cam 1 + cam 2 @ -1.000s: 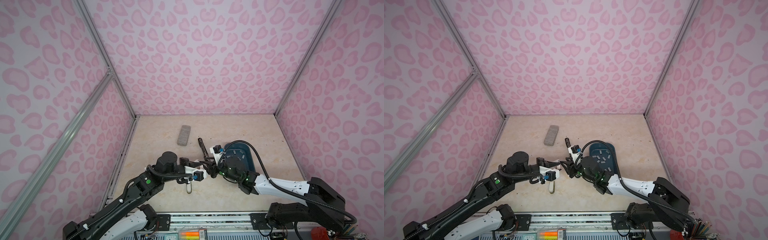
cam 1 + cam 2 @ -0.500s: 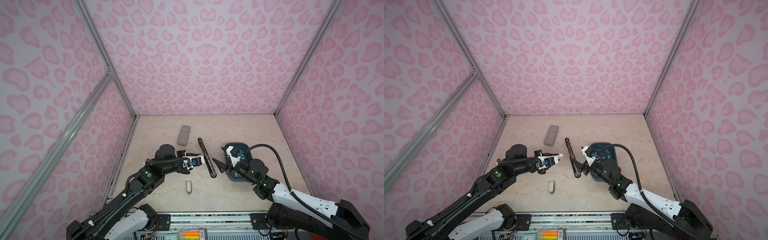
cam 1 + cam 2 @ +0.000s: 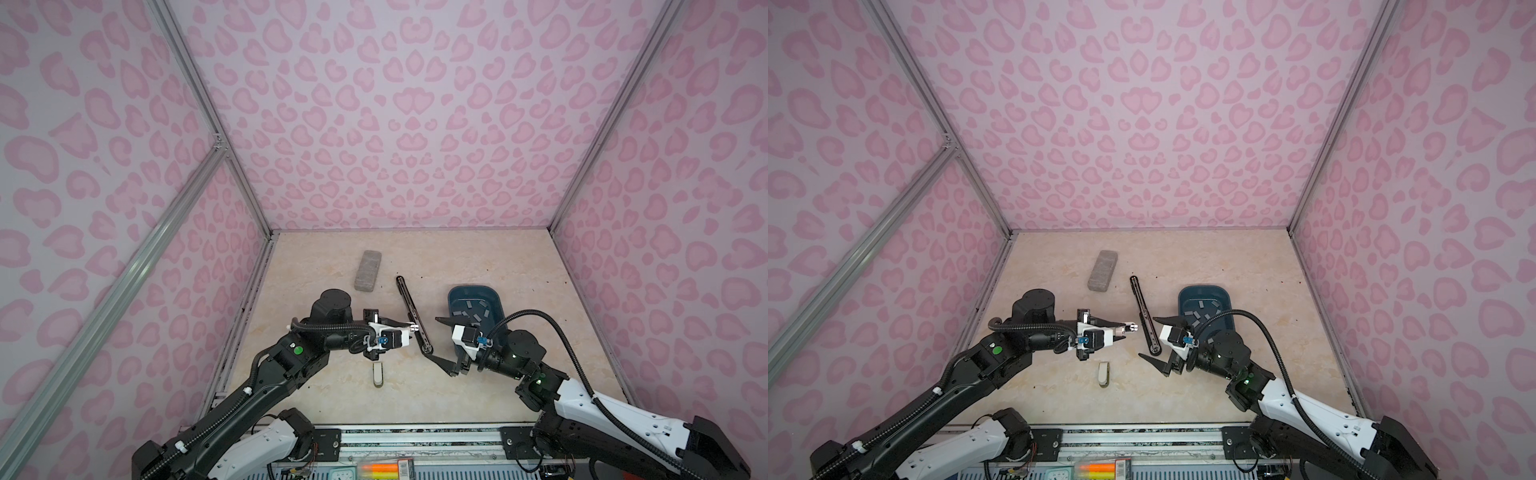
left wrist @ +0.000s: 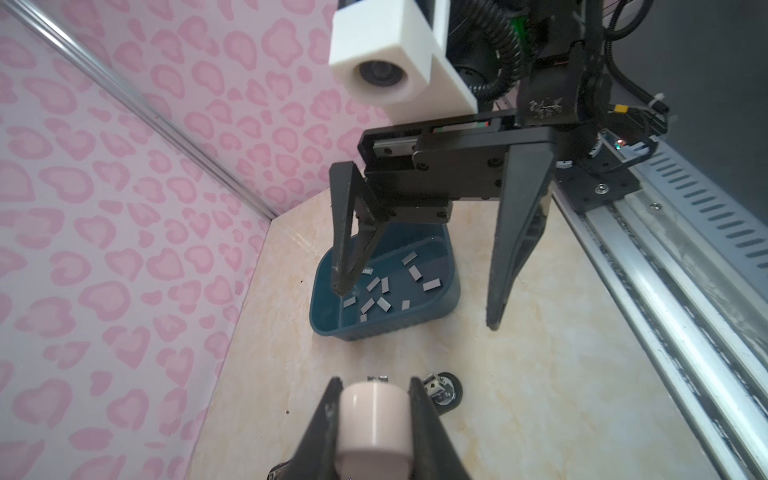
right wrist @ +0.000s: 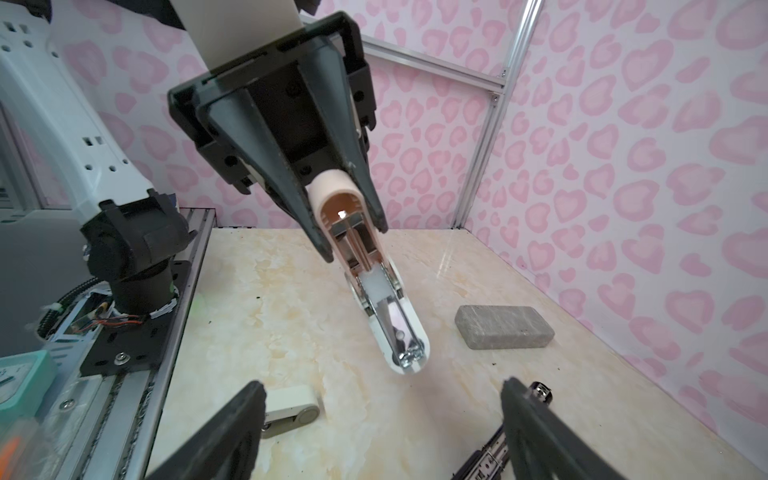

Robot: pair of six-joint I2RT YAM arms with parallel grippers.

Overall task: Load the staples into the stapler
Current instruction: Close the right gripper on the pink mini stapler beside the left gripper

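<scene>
Left pincer (image 5: 355, 241) clenched on cream stapler piece (image 5: 399, 328), above the tabletop (image 3: 436, 257). Right pincer (image 4: 415, 307) released, empty, near black stapler (image 3: 409, 305). Staples (image 4: 384, 284) loose in blue tray (image 4: 453, 286).

Both top views look down from high over the front rail (image 3: 415, 432), facing the back wall (image 3: 395, 124) — near twins, taking in the whole table (image 3: 457, 266). The left wrist camera sits close behind the left gripper (image 4: 374, 380), looking past the cream stapler part (image 4: 374, 419) it clamps toward the right gripper (image 4: 415, 307) and the blue tray (image 4: 454, 286). The right wrist camera faces back the opposite way — the two stare at each other across the same patch of table, the grey block (image 5: 505, 326) beyond.
</scene>
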